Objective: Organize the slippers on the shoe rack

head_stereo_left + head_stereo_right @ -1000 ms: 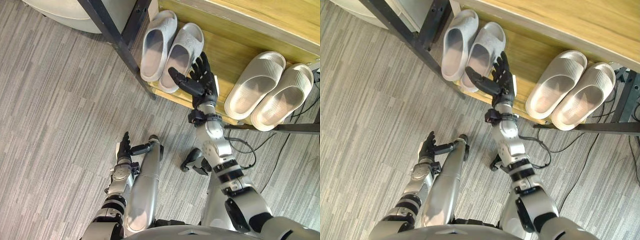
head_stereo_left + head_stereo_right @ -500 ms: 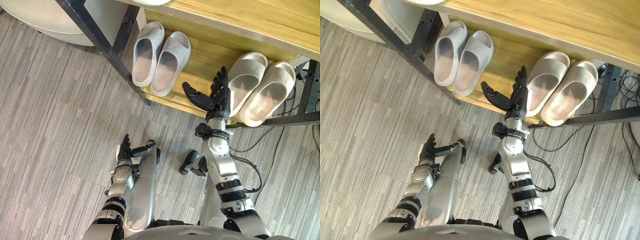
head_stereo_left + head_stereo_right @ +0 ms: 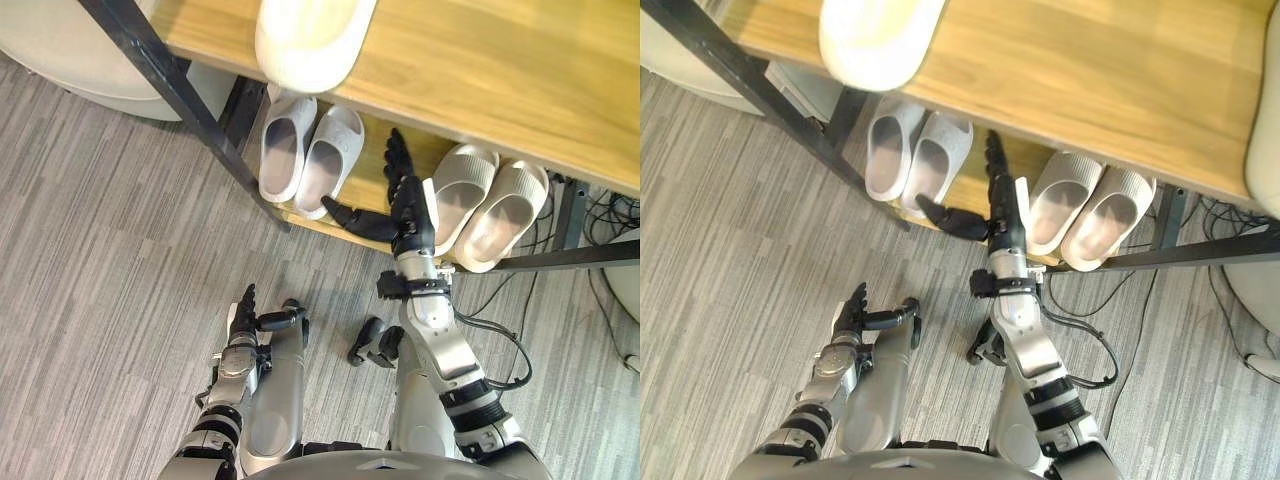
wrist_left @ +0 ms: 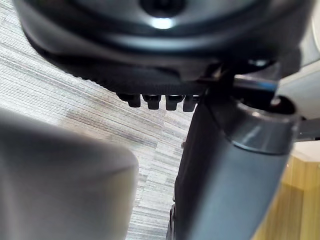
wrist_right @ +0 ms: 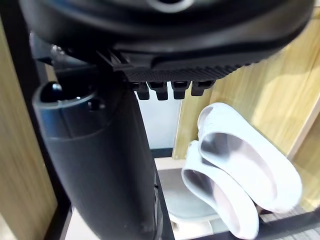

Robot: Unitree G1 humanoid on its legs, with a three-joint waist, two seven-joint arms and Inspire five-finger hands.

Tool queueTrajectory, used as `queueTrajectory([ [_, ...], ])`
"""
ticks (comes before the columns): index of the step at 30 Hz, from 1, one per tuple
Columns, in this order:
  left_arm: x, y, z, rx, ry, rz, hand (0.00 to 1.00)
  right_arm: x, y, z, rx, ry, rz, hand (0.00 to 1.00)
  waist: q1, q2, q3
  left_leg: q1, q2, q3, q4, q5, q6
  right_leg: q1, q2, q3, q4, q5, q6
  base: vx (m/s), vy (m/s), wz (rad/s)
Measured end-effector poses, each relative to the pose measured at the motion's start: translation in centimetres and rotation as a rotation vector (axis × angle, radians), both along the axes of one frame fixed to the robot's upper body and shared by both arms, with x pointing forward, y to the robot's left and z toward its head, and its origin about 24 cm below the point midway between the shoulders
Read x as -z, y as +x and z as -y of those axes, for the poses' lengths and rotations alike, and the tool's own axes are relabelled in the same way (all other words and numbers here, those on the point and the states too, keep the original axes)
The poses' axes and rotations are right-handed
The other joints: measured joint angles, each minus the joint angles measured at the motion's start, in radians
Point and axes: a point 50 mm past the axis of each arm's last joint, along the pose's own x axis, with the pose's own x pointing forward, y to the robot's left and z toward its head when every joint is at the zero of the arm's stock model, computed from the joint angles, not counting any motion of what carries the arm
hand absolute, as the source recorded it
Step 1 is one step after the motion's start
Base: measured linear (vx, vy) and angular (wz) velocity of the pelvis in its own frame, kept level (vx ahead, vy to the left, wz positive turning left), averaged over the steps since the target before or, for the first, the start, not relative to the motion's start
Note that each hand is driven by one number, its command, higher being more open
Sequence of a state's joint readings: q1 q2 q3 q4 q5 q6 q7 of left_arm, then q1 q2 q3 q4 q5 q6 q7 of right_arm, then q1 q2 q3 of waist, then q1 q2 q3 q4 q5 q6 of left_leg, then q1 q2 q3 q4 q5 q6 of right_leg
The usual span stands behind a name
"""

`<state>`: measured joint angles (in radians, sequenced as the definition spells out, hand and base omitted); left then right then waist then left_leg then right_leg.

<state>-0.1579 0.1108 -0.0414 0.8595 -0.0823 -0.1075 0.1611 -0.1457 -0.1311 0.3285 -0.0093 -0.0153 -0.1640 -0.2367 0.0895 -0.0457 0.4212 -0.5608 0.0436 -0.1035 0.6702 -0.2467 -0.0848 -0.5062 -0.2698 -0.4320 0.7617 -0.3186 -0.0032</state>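
The right hand (image 3: 408, 210) is held open, fingers straight and thumb spread, with nothing grasped, over the front of the rack's lower shelf (image 3: 372, 165). 2 pairs of slippers are seen on that shelf: a grey pair (image 3: 300, 160) at 10 o'clock of the hand, and a beige pair (image 3: 485, 205) at 3 o'clock, just beside the fingers. 2 white slippers are laid at the front edge of the top shelf (image 3: 480, 70), one at the left and one at the right. The left hand (image 3: 243, 305) is held open and empty, low over the floor (image 3: 100, 250), at 7 o'clock.
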Motion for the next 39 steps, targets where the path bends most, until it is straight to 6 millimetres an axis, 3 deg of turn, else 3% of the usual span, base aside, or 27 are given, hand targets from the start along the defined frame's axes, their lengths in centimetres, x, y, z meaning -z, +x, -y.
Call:
queueTrajectory([
  [4,1.5,-1.8,-0.1,0.066,0.04,-0.088,1.0,2.8,-1.4,1.3,-0.025,-0.16,-0.079,1.0,-0.014,-0.008,-0.042,0.119,0.0,0.019,-0.163,0.06,0.012,0.102,0.03,0.0,-0.168,0.075,0.019,0.09,0.085,-0.1],
  [8,3.1,-4.4,-0.2,0.126,0.078,-0.188,1.0,7.1,-3.2,3.4,0.004,-0.264,-0.247,1.0,-0.043,-0.01,-0.102,0.269,-0.001,0.045,-0.331,0.116,0.015,0.232,0.059,0.004,-0.331,0.141,0.041,0.11,0.065,-0.13],
  [11,3.8,-5.6,0.0,0.157,0.083,-0.235,1.0,9.6,-4.7,4.8,0.054,-0.266,-0.364,1.0,-0.051,0.004,-0.139,0.347,-0.001,0.061,-0.422,0.149,0.01,0.3,0.075,0.006,-0.417,0.176,0.051,0.09,0.025,-0.1],
  [15,4.8,-7.8,1.0,0.166,0.053,-0.292,1.0,13.9,-7.8,6.7,0.108,-0.312,-0.586,1.0,-0.064,0.055,-0.209,0.465,0.015,0.099,-0.568,0.202,-0.007,0.41,0.13,0.031,-0.609,0.274,0.06,0.05,0.004,-0.27],
  [17,5.0,-8.3,1.1,0.165,0.046,-0.306,1.0,15.3,-8.6,7.0,0.105,-0.319,-0.658,1.0,-0.072,0.066,-0.222,0.489,0.019,0.111,-0.584,0.207,-0.008,0.443,0.144,0.038,-0.661,0.301,0.059,0.0,-0.001,-0.22],
  [25,5.2,-8.8,1.9,0.245,0.034,-0.32,1.0,19.3,-11.6,7.9,0.113,-0.259,-0.923,1.0,-0.075,0.08,-0.248,0.559,0.024,0.123,-0.637,0.232,0.01,0.549,0.187,0.056,-0.828,0.395,0.048,-0.05,-0.005,-0.08],
  [31,4.2,-8.5,3.4,0.37,0.017,-0.252,1.0,21.0,-13.6,9.0,0.179,-0.201,-1.05,1.0,-0.076,0.083,-0.255,0.578,0.025,0.127,-0.652,0.237,0.007,0.565,0.196,0.064,-0.85,0.41,0.043,-0.04,0.012,-0.04],
  [35,1.6,-7.4,6.4,0.546,-0.065,-0.104,1.0,21.9,-14.3,10.2,0.257,-0.146,-1.119,1.0,-0.085,0.085,-0.257,0.591,0.025,0.124,-0.667,0.249,0.015,0.572,0.197,0.062,-0.85,0.411,0.041,0.0,0.002,0.01],
  [36,-0.2,-6.9,8.3,0.649,-0.142,-0.018,1.0,22.3,-14.5,10.7,0.283,-0.138,-1.145,1.0,-0.091,0.091,-0.262,0.604,0.023,0.121,-0.677,0.253,0.019,0.582,0.196,0.06,-0.85,0.41,0.041,0.01,0.012,0.04],
  [39,-3.0,-6.5,11.0,0.766,-0.255,0.105,1.0,22.4,-14.8,11.4,0.327,-0.116,-1.159,1.0,-0.096,0.102,-0.272,0.611,0.02,0.121,-0.686,0.255,0.022,0.585,0.196,0.059,-0.85,0.408,0.043,0.03,0.016,0.02],
])
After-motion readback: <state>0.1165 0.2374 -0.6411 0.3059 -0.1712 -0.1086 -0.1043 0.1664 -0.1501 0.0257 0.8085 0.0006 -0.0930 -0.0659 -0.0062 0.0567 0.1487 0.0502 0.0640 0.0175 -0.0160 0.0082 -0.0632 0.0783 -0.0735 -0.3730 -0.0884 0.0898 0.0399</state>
